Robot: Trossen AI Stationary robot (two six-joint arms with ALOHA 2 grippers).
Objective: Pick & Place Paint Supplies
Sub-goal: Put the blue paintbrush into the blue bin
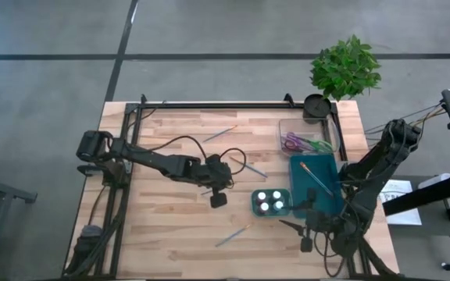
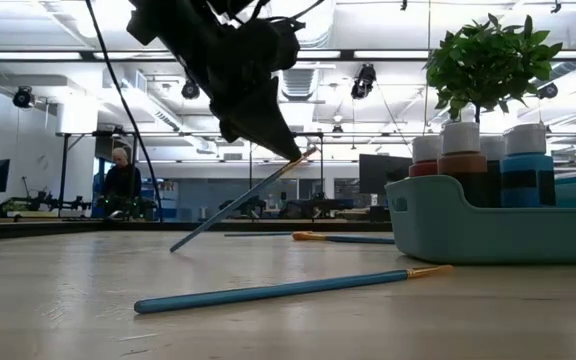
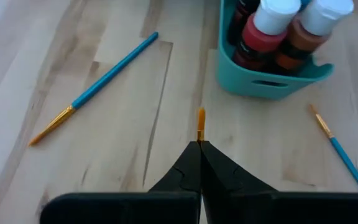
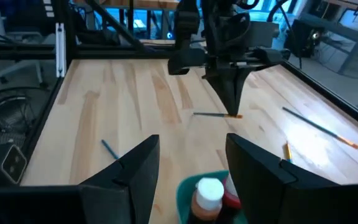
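Now, left pincer [image 2: 293, 152] pinching paintbrush [image 2: 233, 203], tilted, tip on table [image 2: 68, 300].

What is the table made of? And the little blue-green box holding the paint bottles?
The pale table looks like bare wood: long joined planks with grain lines and a matte surface. The small teal caddy holding the white-capped paint bottles looks like moulded plastic, smooth with rounded corners and an even colour, though I can't be sure.
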